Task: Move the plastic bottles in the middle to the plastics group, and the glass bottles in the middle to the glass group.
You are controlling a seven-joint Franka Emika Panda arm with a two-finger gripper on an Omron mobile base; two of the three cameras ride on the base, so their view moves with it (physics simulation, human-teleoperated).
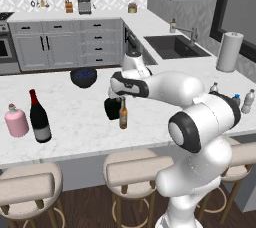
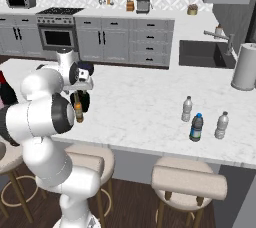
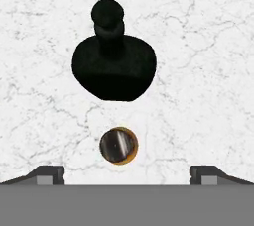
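My gripper (image 3: 126, 175) hangs open, pointing straight down over the counter, its fingertips (image 3: 47, 174) spread wide. Just ahead of them and below stands the slim amber beer bottle (image 3: 118, 145), seen cap-on; nothing is gripped. Right beyond it sits the squat black flask (image 3: 114, 66). From the left base the hand (image 1: 120, 97) hovers over the beer bottle (image 1: 123, 114) and the flask (image 1: 112, 108). The tall wine bottle (image 1: 39, 117) and the pink bottle (image 1: 16, 120) stand at the far left. The blue-tinted bottle (image 2: 196, 127) stands between two clear water bottles (image 2: 187, 109) (image 2: 221, 125) at the right.
A dark blue bowl (image 1: 83, 77) sits on the counter behind the flask. A paper towel roll (image 2: 246, 67) and the sink (image 2: 205, 54) lie at the far right. Stools (image 1: 132, 172) line the counter's near edge. My arm's own links cover part of the counter's left side in the right base view.
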